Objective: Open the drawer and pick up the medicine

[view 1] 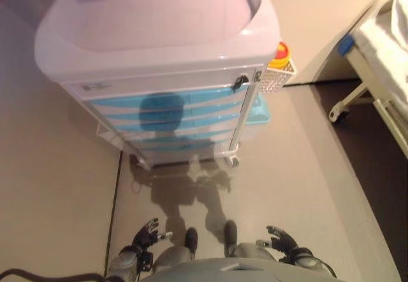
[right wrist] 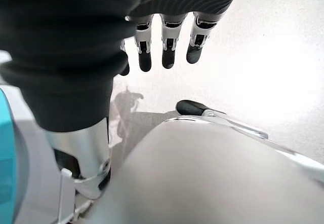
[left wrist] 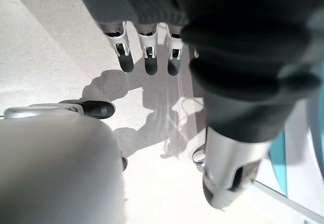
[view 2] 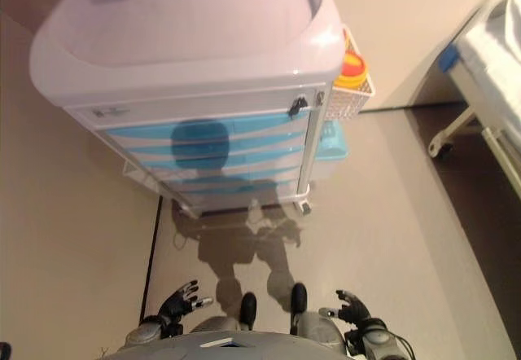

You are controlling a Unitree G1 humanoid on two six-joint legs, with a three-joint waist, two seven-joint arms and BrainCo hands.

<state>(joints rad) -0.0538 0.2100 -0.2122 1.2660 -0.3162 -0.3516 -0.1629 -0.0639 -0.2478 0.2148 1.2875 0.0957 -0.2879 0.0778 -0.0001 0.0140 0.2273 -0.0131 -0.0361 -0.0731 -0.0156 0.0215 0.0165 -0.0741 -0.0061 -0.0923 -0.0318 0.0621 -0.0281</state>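
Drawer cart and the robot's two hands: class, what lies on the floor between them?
Nothing: both eye views show only bare floor between the drawer cart and the open left hand and right hand.

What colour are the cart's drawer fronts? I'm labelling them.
Light blue drawer fronts, clearest in the left eye view.

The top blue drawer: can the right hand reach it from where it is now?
Probably not yet. The right hand hangs low beside the body, open, with bare floor between it and the top blue drawer; nothing blocks the way.
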